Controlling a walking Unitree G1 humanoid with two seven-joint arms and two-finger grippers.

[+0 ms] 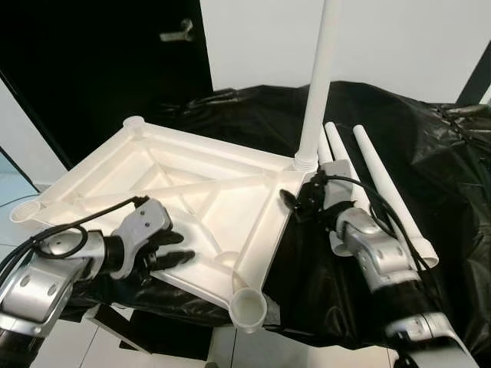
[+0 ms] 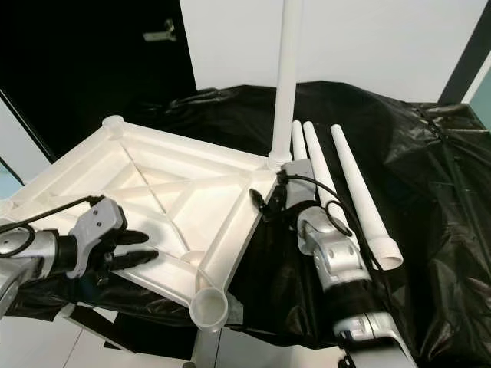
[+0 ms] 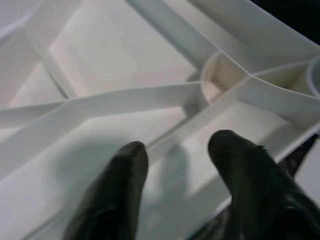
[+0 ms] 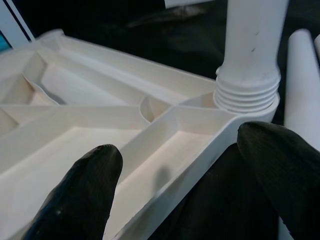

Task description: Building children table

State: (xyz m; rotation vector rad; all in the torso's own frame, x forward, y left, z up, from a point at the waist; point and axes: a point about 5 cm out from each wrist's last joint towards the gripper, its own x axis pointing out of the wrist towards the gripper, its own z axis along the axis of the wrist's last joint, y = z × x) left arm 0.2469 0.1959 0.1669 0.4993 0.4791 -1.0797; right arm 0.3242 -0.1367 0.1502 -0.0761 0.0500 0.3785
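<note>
The white tabletop (image 1: 184, 192) lies upside down in front of me, ribbed underside up, resting on a desk draped in black plastic sheet (image 1: 430, 153). Its near corner hangs past the desk edge, and an open round socket (image 1: 248, 308) shows there.

One leg (image 1: 316, 84) stands upright, screwed into the socket at the tabletop's right corner; in my right wrist view its threaded collar (image 4: 246, 92) sits just above the rim. Three more legs (image 1: 383, 192) lie side by side on the sheet to the right of that corner, close beside my right forearm.

My left gripper (image 1: 170, 253) is on the near part of the tabletop, its fingers (image 3: 117, 190) spread apart and lying over the flat panel between the ribs, grasping nothing. From the wrist view I see them just above or touching the plastic; I cannot tell which.

My right gripper (image 1: 301, 201) is at the right edge of the tabletop, just below the standing leg. Its fingers (image 4: 82, 190) are parted, one over the inner panel and the other outside the rim, so the edge runs between them. They straddle the rim without being pressed onto it, as far as I can see.

Behind the desk there is a dark door (image 1: 115, 61) and a white wall (image 1: 399, 38).
</note>
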